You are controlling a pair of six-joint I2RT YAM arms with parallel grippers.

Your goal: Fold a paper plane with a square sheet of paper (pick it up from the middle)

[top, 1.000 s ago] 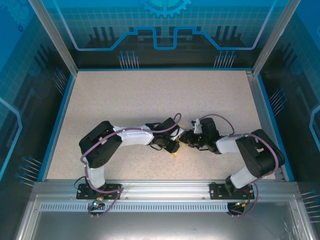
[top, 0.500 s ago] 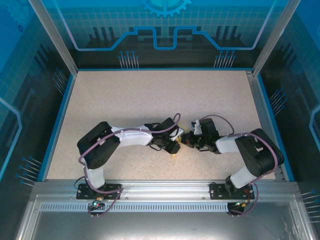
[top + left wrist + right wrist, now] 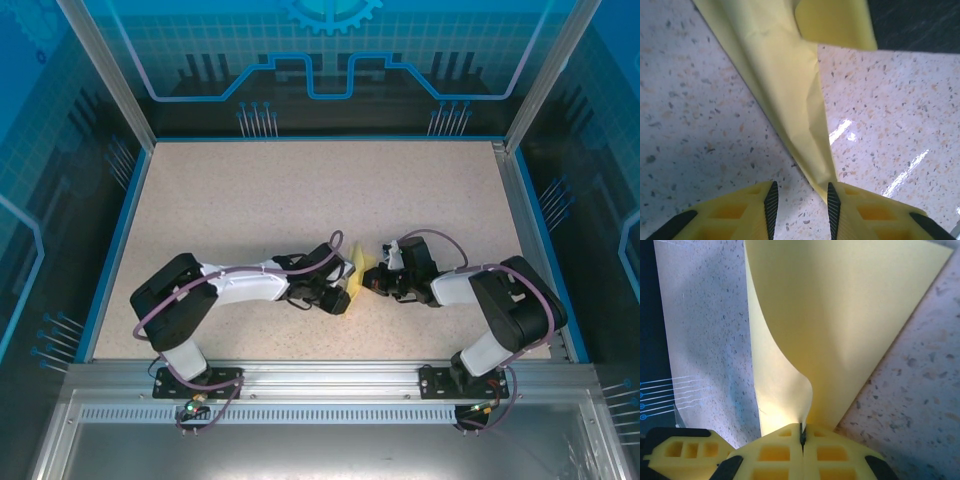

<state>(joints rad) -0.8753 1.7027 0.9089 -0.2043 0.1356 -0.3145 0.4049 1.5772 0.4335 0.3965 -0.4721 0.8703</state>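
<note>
Right gripper clamped on the square sheet of paper, bottom centre. Left gripper jaws apart at its tip. Close squarely on the crease, no tugging.

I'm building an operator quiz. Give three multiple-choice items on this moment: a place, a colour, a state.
1. Where is the paper? A between left pincer and right pincer; B far left corner; C on the front rail.
2. Its colour? A white; B pale yellow; C blue.
3. Right pincer is? A wide open; B shut, empty; C shut on the paper.
Answers: A, top view shows it between them; B, wrist views show yellow; C, pads meet on its edge.
</note>
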